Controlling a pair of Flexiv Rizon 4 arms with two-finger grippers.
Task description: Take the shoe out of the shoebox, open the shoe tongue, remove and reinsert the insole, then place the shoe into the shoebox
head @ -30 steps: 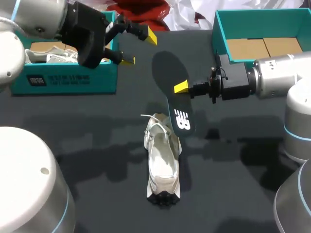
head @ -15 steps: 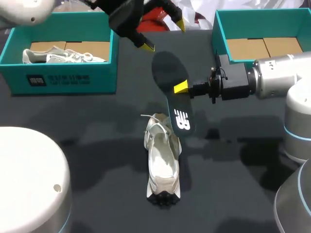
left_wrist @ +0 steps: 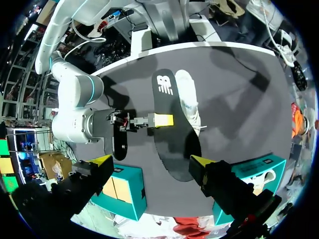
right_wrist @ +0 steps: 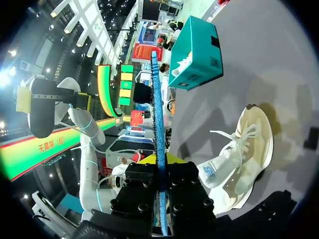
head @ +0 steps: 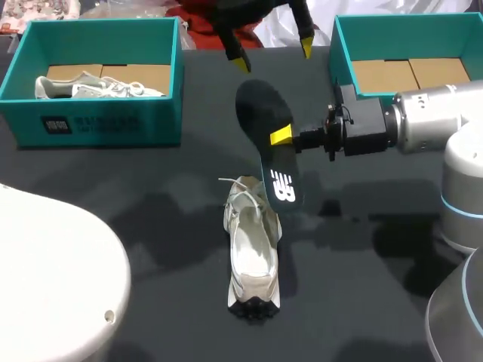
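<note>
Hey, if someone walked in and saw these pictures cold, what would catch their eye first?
The black insole stands out first, held near the middle of the table by the right end effector, which is shut on its edge. Right beside its printed end, the white shoe lies alone on the dark table. The left end effector hovers open at the insole's far end.

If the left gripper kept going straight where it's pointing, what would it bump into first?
Probably the flat black insole, which the right gripper holds above the dark table. It lies straight ahead of the open left gripper, though depth is unclear.
</note>
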